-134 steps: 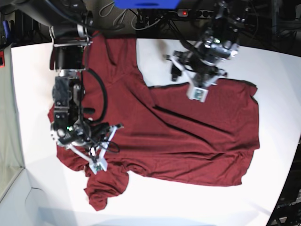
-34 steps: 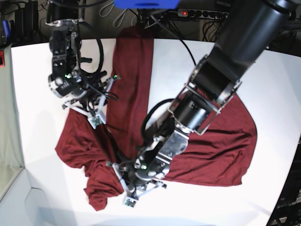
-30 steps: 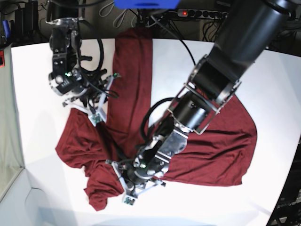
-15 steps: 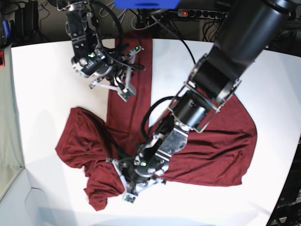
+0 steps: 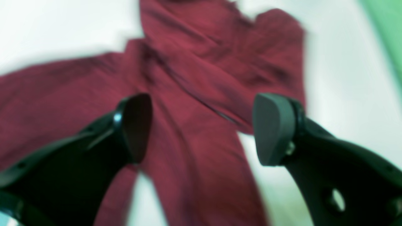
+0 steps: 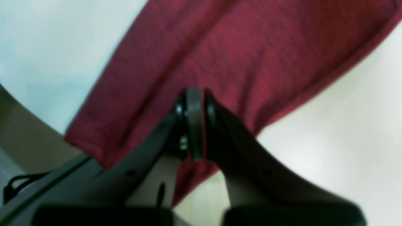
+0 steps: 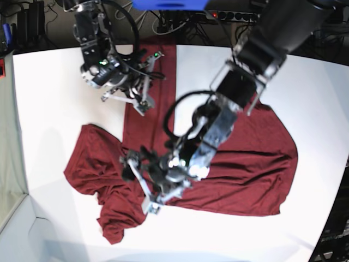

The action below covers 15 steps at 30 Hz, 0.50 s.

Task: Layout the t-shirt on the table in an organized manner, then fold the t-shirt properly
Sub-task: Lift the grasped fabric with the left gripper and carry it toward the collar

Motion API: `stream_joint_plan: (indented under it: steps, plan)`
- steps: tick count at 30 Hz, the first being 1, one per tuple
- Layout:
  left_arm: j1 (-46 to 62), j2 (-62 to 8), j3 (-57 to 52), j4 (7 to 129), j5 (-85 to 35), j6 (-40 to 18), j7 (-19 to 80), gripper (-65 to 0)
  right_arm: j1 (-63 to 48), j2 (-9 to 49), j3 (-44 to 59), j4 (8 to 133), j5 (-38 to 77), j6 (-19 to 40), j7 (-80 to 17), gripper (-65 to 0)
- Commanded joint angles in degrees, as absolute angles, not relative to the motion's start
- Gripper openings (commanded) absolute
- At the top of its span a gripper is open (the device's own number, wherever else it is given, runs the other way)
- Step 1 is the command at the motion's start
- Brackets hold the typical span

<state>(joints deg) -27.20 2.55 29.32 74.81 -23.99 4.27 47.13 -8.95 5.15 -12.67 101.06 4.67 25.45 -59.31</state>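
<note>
The dark red t-shirt point(image 7: 245, 164) lies rumpled on the white table point(image 7: 43, 98), with a long strip drawn toward the far edge and a bunched sleeve at the front left. My left gripper point(image 7: 140, 188) hovers over the front folds with its jaws wide open and nothing between them. In the left wrist view the left gripper point(image 5: 204, 128) frames creased t-shirt point(image 5: 194, 81) fabric below. My right gripper point(image 7: 143, 103) is at the strip's left edge. In the right wrist view the right gripper point(image 6: 194, 122) is shut and empty above the t-shirt point(image 6: 238, 47).
Cables and a power strip point(image 7: 229, 15) run behind the table's far edge, beside a blue object point(image 7: 169, 4). The table's curved edge falls away at the right point(image 7: 332, 218). A pale ledge point(image 7: 16, 229) sits off the front left corner.
My left gripper has opened, let go of the front fold and moved across the shirt. The right gripper moved level over the shirt and is still moving.
</note>
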Motion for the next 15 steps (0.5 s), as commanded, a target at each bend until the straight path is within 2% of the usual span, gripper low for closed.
stream_joint_plan:
  steps: [1,4,8,15]
  plan:
    - [-26.24,2.95,28.53,78.37,-24.04,4.18,47.87,-16.5,-8.22,6.20,-11.30,102.64,4.53,25.63,-57.71,-65.0]
    - [-18.68,2.77,28.26,84.70,-23.96,4.00,50.33,-16.5,-8.13,8.40,-7.52,103.25,4.53,25.63,-56.75,-65.0]
    - [-12.35,0.84,28.97,86.73,-23.96,4.00,50.15,-16.5,-7.69,11.38,-3.74,103.16,4.88,25.63,-56.40,-65.0]
    - [-8.75,-1.63,33.10,87.16,-24.22,4.09,50.59,-16.5,-6.64,14.20,-2.86,103.08,4.62,25.63,-54.46,-65.0]
